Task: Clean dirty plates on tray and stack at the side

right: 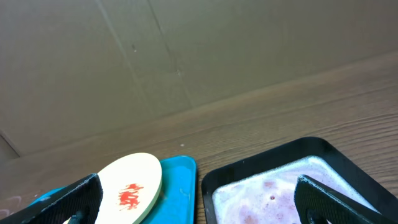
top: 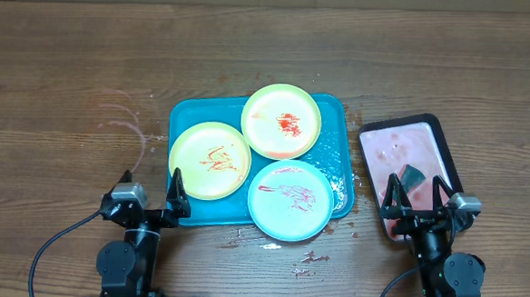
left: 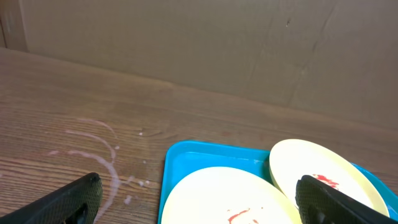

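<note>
- Overhead view, tray (top: 179, 115): teal, mid-table, long axis running left to right, ahead of and between your two arms
- Left yellow-green plate (top: 210, 161): on the tray's left half, sauce-smeared, just ahead of the left gripper (top: 151, 181) and to its right; in the left wrist view it fills the bottom of the picture between the fingers
- Far yellow-green plate (top: 282, 121): at the tray's far side, its edge meeting both other plates; well apart from either arm
- Light blue plate (top: 289, 199): near right of the tray, overhanging the near rim, roughly midway between your arms
- Left gripper: jaws spread wide, holding nothing, one finger beside the tray's near-left corner; judged the nearer arm for the left yellow-green plate
- Right gripper (top: 417, 188): jaws spread wide over the black-rimmed tray (top: 402, 142), which lies right of the teal one; a dark block (top: 413, 177), perhaps a sponge, shows between its fingers, and you cannot tell whether they touch it
- Judgement: cleaning not yet begun, no plate stacked at the side
</note>
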